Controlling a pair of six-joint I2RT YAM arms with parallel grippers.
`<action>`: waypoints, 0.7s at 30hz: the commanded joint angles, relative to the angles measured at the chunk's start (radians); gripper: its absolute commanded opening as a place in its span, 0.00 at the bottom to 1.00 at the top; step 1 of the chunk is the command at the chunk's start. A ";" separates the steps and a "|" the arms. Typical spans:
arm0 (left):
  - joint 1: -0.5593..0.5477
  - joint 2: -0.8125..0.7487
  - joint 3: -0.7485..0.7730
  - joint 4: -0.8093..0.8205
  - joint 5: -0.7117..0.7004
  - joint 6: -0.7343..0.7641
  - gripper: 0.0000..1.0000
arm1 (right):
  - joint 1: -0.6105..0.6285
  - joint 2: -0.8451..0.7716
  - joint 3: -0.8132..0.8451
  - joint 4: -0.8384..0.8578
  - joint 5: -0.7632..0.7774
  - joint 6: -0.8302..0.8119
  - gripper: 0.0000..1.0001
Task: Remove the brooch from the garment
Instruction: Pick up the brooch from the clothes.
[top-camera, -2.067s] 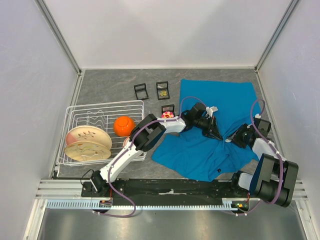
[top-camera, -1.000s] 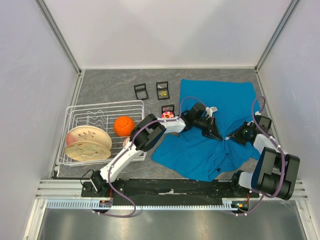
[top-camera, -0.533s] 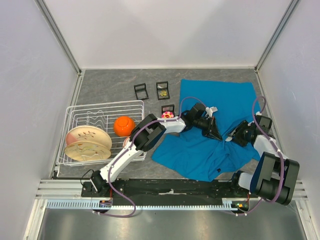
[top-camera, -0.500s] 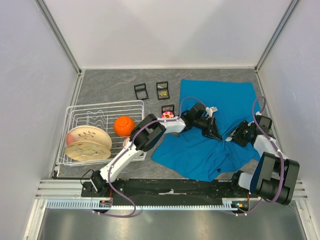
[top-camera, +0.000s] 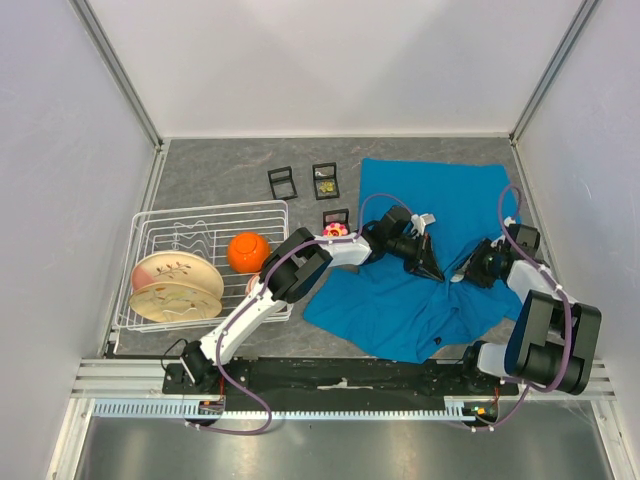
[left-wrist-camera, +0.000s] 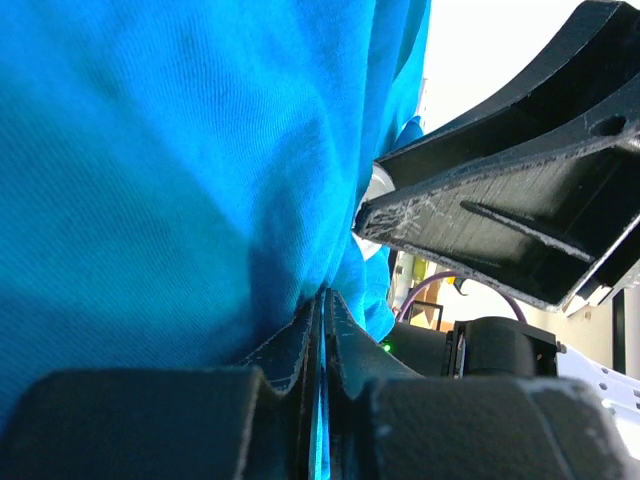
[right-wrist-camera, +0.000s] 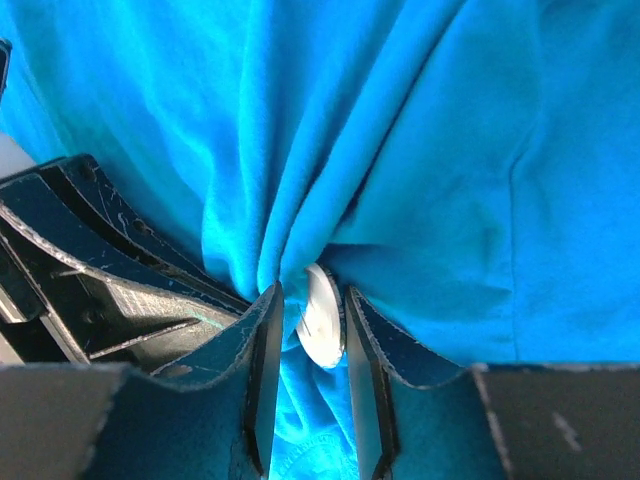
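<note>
Left tool (left-wrist-camera: 322, 300) pinched tight on a fold of the garment (top-camera: 440, 200), which lies spread over the table's (top-camera: 220, 165) 3 o'clock side, bunched into a ridge at its middle. Right tool (right-wrist-camera: 312, 300) meets that ridge from 3 o'clock; I read its fingers (right-wrist-camera: 262, 350) as part open about the brooch (right-wrist-camera: 322, 318), a small white disc nested in the folds.

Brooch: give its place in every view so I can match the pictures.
Top external: hidden where left tool and right tool meet.
Left wrist: brooch is probably the pale sliver mid-frame, beside the right tool.
Right wrist: brooch, a white disc, low centre between the tool's fingers.
Shared landmark: the garment's bunched fold.
</note>
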 joint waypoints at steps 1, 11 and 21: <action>0.000 0.020 0.024 0.018 0.040 0.010 0.09 | 0.030 0.005 0.035 0.014 0.006 -0.041 0.38; 0.000 0.021 0.025 0.021 0.041 0.007 0.09 | 0.071 0.001 0.043 -0.012 0.052 -0.041 0.36; 0.000 0.024 0.027 0.024 0.043 0.008 0.09 | 0.070 0.010 0.067 -0.031 0.098 -0.048 0.34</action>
